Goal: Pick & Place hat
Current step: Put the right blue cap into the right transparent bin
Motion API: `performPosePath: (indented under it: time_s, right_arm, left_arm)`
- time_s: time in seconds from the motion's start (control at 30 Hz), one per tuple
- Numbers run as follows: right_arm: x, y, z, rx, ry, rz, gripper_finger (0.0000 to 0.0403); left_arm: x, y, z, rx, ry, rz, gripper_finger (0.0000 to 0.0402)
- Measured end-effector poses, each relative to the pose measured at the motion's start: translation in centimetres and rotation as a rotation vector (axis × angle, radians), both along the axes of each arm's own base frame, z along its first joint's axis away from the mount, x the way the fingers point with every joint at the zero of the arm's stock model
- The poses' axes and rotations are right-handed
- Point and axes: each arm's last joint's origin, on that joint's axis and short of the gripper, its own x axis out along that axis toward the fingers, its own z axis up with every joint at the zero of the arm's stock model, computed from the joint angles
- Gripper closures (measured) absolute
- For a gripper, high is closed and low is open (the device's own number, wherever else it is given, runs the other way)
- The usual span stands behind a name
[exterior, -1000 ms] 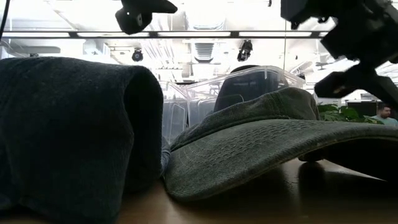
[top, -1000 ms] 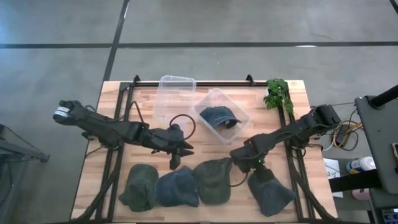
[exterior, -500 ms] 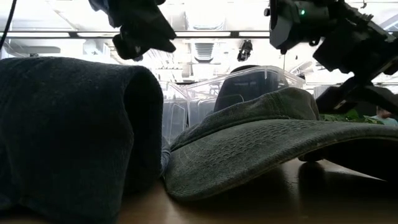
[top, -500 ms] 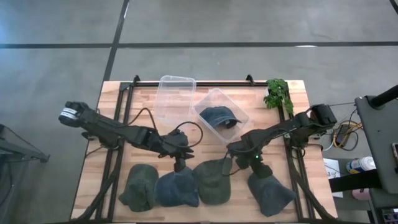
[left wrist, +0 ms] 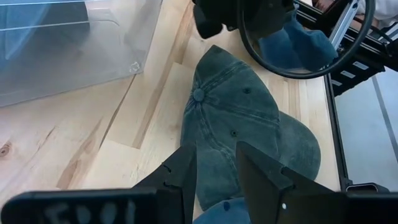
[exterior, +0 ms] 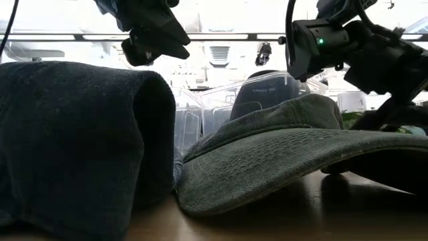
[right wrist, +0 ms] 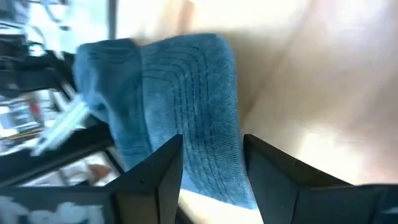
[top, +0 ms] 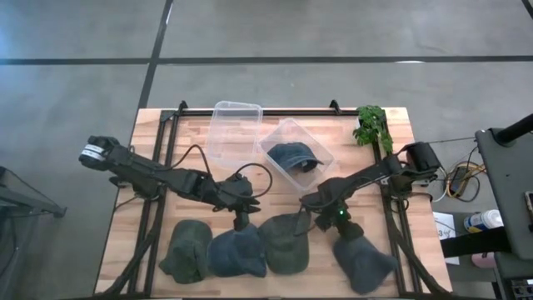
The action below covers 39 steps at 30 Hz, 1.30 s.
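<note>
Jaws on my left gripper stand apart and empty, well above a blue cap in the row along the worktop's near edge. Right gripper hovers at another blue cap, jaws apart, its cloth between them. Soft, light cloth; I'd pinch the crown near its button.

We look past the left gripper, whose two dark fingers stand apart with nothing between them, down onto a green cap lying on the wooden table. Its top button shows, and its brim points away from the fingers. A clear plastic container sits beside it on the table. Beyond the cap the other arm's dark gripper hangs above a blue hat, with a black cable looping around.
</note>
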Motion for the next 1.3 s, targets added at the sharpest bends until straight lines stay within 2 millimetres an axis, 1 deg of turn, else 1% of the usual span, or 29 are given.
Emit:
performPosePath:
  time_s: [0.13, 0.33, 0.6, 0.7, 0.8, 0.9, 0.97, 1.0, 1.07, 1.17, 1.3]
  right_arm:
    - [-0.1, 0.2, 0.1, 0.080, 0.038, -0.029, 0.0251]
    - [-0.4, 0.8, 0.0, 0.101, 0.052, -0.011, 0.0261]
    - [-2.2, 2.7, -0.9, 0.091, 0.129, 0.049, 0.0262]
    - [-2.7, 3.3, -0.9, 0.140, 0.197, 0.025, 0.0276]
    - [-2.9, 3.6, -0.4, 0.182, 0.245, -0.003, 0.0307]
    - [-3.1, 3.6, 0.7, 0.190, 0.246, -0.029, 0.0350]
    - [-3.3, 3.5, 1.8, 0.186, 0.232, -0.051, 0.0379]
    - [-3.5, 3.4, 2.5, 0.170, 0.222, -0.068, 0.0385]
    - [-3.9, 3.1, 3.9, 0.106, 0.202, -0.121, 0.0387]
    - [-5.1, 2.6, 6.7, 0.009, 0.153, -0.246, 0.0389]
    - [-7.4, 1.9, 10.8, -0.086, 0.058, -0.515, 0.0389]
  left_arm:
    - [0.0, 0.0, 0.0, 0.019, -0.002, -0.007, 0.0296]
    - [0.0, 0.0, 0.0, 0.025, -0.003, -0.011, 0.0296]
    - [0.0, 0.0, 0.0, 0.021, -0.002, -0.008, 0.0296]
    - [0.0, 0.0, 0.0, 0.021, -0.002, -0.008, 0.0296]
    - [0.0, 0.0, 0.0, 0.021, -0.002, -0.008, 0.0296]
    - [0.0, 0.0, 0.0, 0.020, -0.002, -0.008, 0.0296]
    - [0.0, 0.0, 0.0, 0.020, -0.003, -0.008, 0.0296]
    - [0.0, 0.0, 0.1, 0.019, -0.004, -0.008, 0.0296]
    - [0.1, 0.0, 0.3, 0.018, -0.011, -0.008, 0.0296]
    - [0.2, 0.0, 0.7, 0.014, -0.024, -0.008, 0.0296]
    - [0.5, -0.1, 1.6, 0.012, -0.051, 0.000, 0.0296]
